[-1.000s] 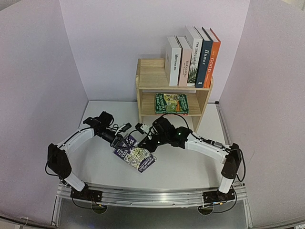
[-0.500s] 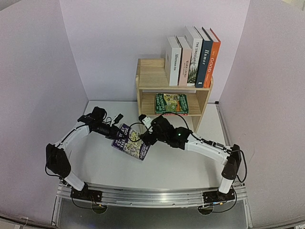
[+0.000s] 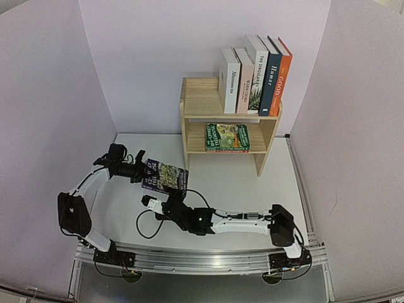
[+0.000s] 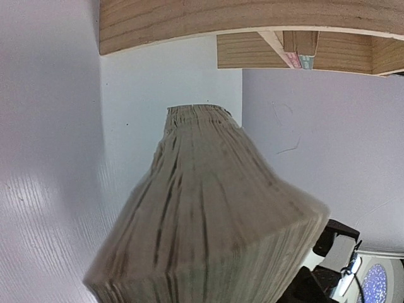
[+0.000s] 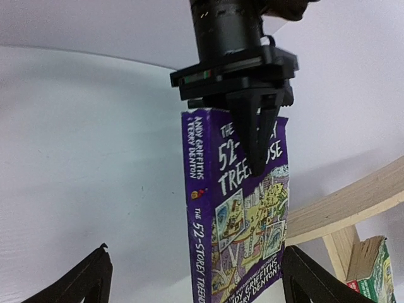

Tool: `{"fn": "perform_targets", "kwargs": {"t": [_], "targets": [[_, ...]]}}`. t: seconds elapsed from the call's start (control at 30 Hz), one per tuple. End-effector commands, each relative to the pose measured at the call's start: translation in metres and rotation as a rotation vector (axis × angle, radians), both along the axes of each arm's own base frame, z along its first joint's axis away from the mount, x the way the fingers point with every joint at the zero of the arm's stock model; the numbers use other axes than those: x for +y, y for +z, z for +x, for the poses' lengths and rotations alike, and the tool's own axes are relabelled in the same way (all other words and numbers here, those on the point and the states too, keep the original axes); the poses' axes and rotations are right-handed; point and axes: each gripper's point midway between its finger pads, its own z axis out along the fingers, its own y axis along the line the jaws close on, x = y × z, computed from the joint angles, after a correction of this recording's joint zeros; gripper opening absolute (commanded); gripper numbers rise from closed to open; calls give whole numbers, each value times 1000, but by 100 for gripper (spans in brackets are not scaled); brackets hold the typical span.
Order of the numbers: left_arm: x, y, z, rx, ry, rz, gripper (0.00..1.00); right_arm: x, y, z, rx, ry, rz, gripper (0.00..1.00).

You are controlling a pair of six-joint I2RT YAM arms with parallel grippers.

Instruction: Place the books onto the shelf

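Note:
A purple illustrated paperback [image 3: 165,177] hangs in the air left of the shelf [image 3: 202,101], and my left gripper [image 3: 140,172] is shut on its top edge. The right wrist view shows the left gripper's fingers [image 5: 255,136] pinching that book [image 5: 240,214]. In the left wrist view the book's page edge [image 4: 208,221] fills the lower middle and hides the jaws. My right gripper [image 3: 150,202] lies low over the table below the book, open and empty [image 5: 199,281]. Several books [image 3: 255,72] stand upright on the shelf's top. A green one [image 3: 226,137] lies flat on the lower tier.
White walls close in the table [image 3: 240,189] on the left, back and right. The shelf stands at the back right against the wall. The right arm [image 3: 246,222] stretches low along the near part of the table. A loose cable [image 3: 144,227] loops beside it.
The right gripper opened, let go of the purple book and drew back low toward the near edge. The left arm carried the book up and to the left.

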Motion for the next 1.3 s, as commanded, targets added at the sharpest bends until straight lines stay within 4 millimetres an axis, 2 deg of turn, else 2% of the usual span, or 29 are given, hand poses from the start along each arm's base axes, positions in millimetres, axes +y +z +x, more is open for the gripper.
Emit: {"fn": "perform_targets", "kwargs": {"t": [0.0, 0.07, 0.13, 0.2, 0.27, 0.4, 0.47, 0.5, 0.53, 0.57, 0.6, 0.63, 0.67, 0.73, 0.77, 0.87, 0.93, 1.0, 1.13, 1.27], "targets": [[-4, 41, -4, -92, -25, -103, 0, 6, 5, 35, -212, -137, -26, 83], [-4, 40, -4, -91, -25, -104, 0, 8, 1, 41, -249, -167, -29, 73], [-5, 39, -4, -89, -25, -107, 0, 8, 2, 47, -295, -204, -22, 67], [-5, 39, -4, -86, -25, -109, 0, 10, 3, 53, -361, -242, -22, 65], [-5, 39, -4, -86, -26, -111, 0, 10, 1, 57, -409, -277, -30, 58], [-5, 39, -5, -84, -25, -109, 0, 11, -5, 63, -417, -294, -23, 49], [-5, 39, -5, -86, -25, -108, 0, 7, -3, 69, -415, -317, -16, 35], [-4, 39, -5, -84, -23, -107, 0, 5, -1, 71, -415, -332, -10, 19], [-4, 39, -5, -85, -23, -107, 0, 3, 3, 72, -416, -344, -4, 7], [-5, 39, -5, -84, -23, -106, 0, 1, 6, 74, -417, -359, 1, 0], [-4, 39, -5, -85, -23, -107, 0, -1, 11, 73, -418, -362, 9, 0], [-5, 39, -5, -86, -24, -107, 5, -3, 16, 73, -419, -364, 14, 0], [-4, 39, -4, -84, -23, -106, 24, -5, 21, 72, -419, -363, 20, 0], [-2, 36, -2, -83, -11, -87, 77, -11, 29, 69, -406, -350, 15, 0], [1, 36, 1, -91, -1, -71, 97, -15, 32, 67, -388, -336, 6, 0], [13, 38, 11, -181, 32, 10, 100, -29, 29, 58, -164, -222, -43, 0], [26, 40, 16, -248, 46, 117, 100, -46, 24, 44, 84, -130, -67, 0], [39, 44, 21, -325, 53, 236, 100, -66, 31, 32, 249, -75, -80, 0], [66, 50, 31, -414, 86, 404, 100, -106, 61, 17, 336, -45, -134, 0], [77, 45, 32, -415, 108, 453, 100, -139, 102, 20, 282, -79, -175, 0]]}}
